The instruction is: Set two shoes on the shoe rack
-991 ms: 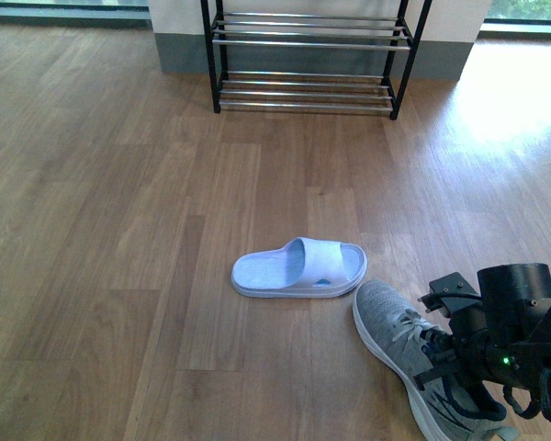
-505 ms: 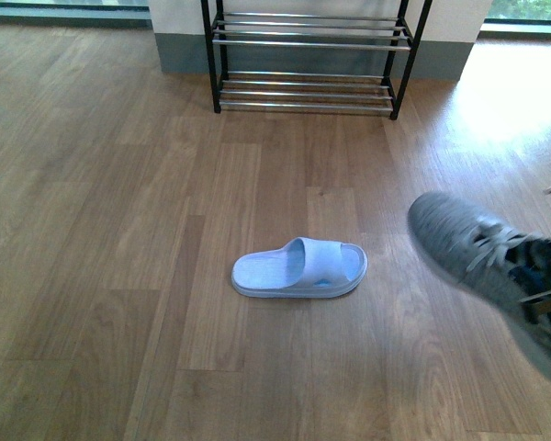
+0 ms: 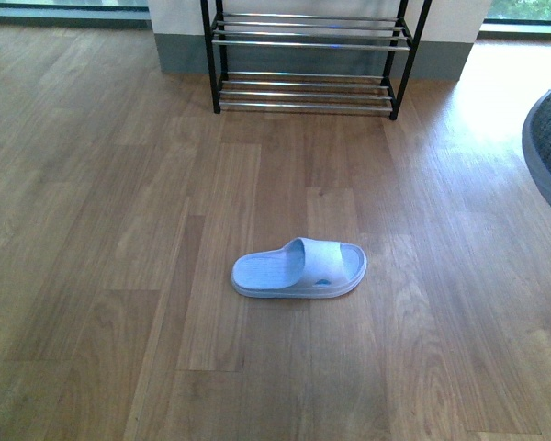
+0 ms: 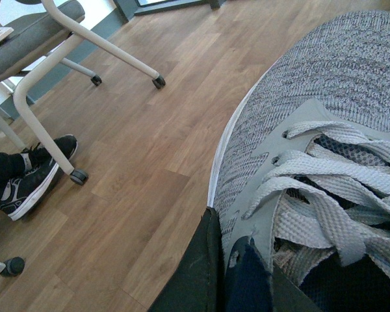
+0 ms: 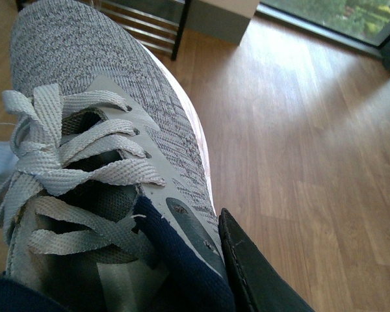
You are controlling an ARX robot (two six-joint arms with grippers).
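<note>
Right end effector (image 5: 208, 279) pinches grey sneaker (image 5: 104, 84) by the collar, held up off the floor (image 3: 119, 230); left end effector (image 4: 237, 286) pinches second sneaker (image 4: 325, 78) likewise; slipper (image 3: 298, 268) lies mid-floor, rack (image 3: 308, 55) at far edge.

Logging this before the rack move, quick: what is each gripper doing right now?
Left gripper: closed on a grey knit sneaker.
Right gripper: closed on the other grey knit sneaker.
</note>
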